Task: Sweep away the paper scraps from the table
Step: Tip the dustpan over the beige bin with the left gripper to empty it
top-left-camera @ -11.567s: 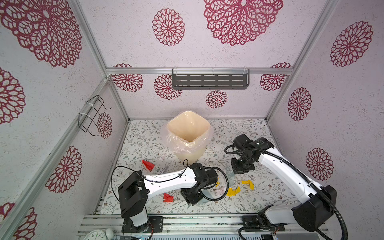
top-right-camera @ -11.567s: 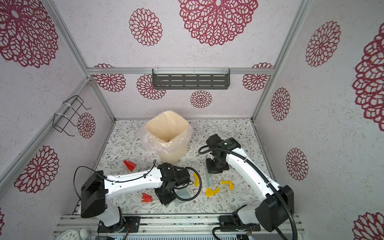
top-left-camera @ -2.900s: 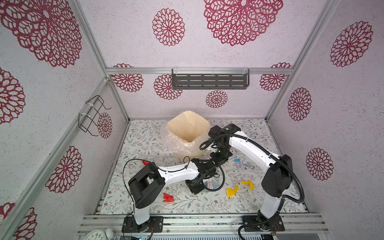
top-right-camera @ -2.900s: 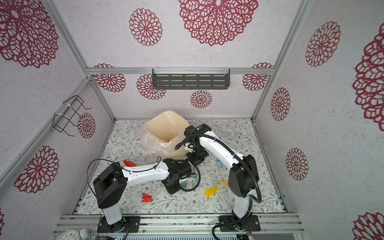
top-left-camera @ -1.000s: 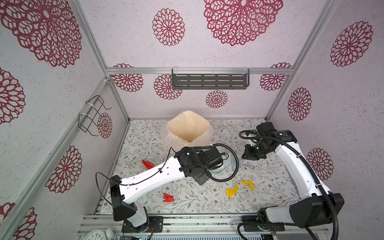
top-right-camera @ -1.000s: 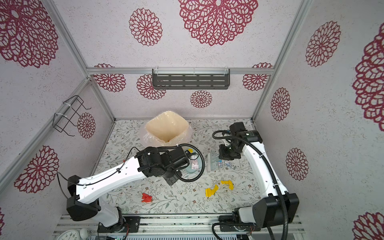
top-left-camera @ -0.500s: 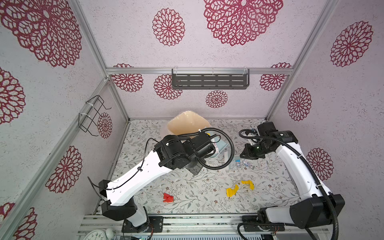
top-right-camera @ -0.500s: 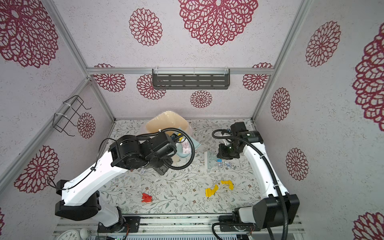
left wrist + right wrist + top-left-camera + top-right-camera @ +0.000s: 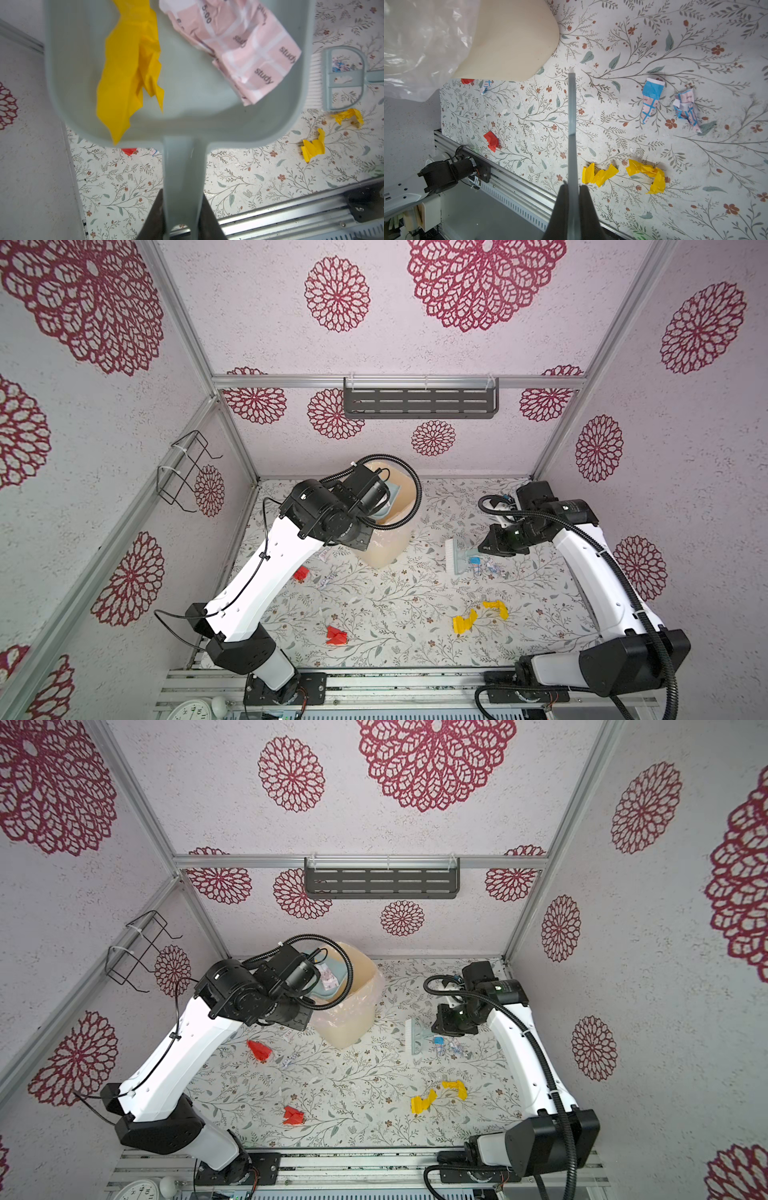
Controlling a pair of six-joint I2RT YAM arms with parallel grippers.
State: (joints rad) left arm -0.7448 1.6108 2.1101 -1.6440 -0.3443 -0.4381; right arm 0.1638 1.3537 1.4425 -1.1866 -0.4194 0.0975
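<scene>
In both top views: left gripper [image 9: 379, 501] raised over the opening of the cream bin [image 9: 386, 547], clamped on the handle of a pale blue dustpan [image 9: 334, 989]. Right gripper [image 9: 487, 546] towards the right wall, pinching the brush [image 9: 457, 556], bristle head held up off the table [image 9: 395, 601]. Paper scraps [image 9: 463, 621] loose on the table: two yellow at front right, two red on the left, two blue-printed bits just beside the brush.

Left wrist view: jaws pressed against both sides of the dustpan handle [image 9: 182, 176]. Inside the pan, one yellow scrap [image 9: 128, 68] and one pink printed scrap [image 9: 245, 47] (the word "study" is legible).

Right wrist view: fingers [image 9: 586, 207] squeezed onto the brush handle [image 9: 572, 124], seen edge-on. Yellow pair [image 9: 600, 175] just beside it, a red scrap [image 9: 491, 140] near the front rail.
</scene>
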